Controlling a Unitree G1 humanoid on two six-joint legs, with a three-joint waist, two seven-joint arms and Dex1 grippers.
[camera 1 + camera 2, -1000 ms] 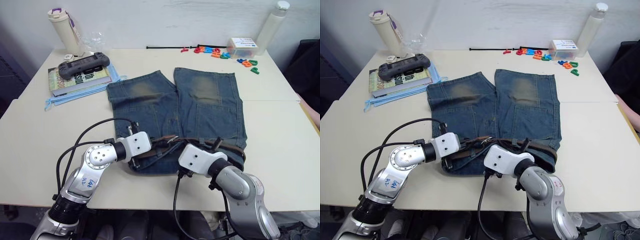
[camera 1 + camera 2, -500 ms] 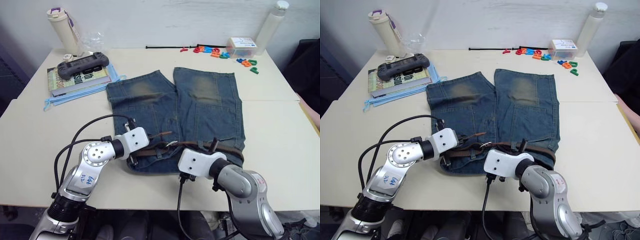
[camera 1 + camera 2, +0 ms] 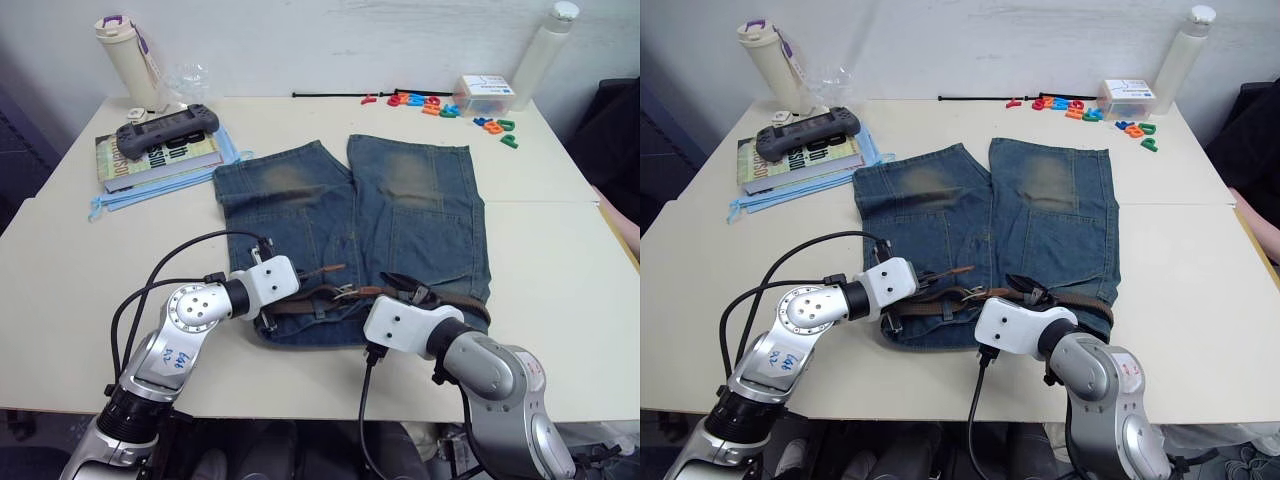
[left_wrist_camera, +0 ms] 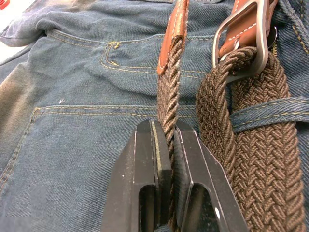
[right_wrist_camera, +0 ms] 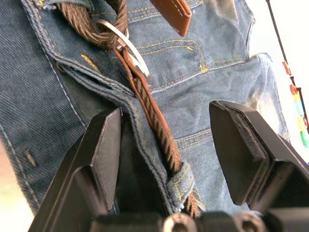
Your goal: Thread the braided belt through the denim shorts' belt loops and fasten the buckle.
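Observation:
The denim shorts point(image 3: 400, 220) lie flat on the table, waistband toward me. The braided belt point(image 4: 256, 159) runs along the waistband under a belt loop point(image 4: 270, 108). Its silver buckle point(image 4: 263, 29) rests near the middle of the waistband. My left gripper point(image 4: 164, 128) is shut on the belt's free end just behind the leather tip point(image 4: 176, 29), which points up beside the buckle. My right gripper point(image 5: 169, 121) is open over the waistband. The belt point(image 5: 154, 121) passes between its fingers without touching them, toward another belt loop point(image 5: 181, 176).
A book stack with a grey game controller point(image 3: 165, 130) lies on a light-blue cloth point(image 3: 160, 185) at the back left, by a tall flask point(image 3: 125, 60). A thin black cord point(image 3: 330, 94), coloured letters point(image 3: 430, 103), a small box point(image 3: 485, 95) and a white bottle point(image 3: 545, 50) line the far edge.
My right gripper has opened and let go of the belt, drawing back slightly to the right. The buckle now lies on the waistband. My left gripper keeps its hold on the belt end.

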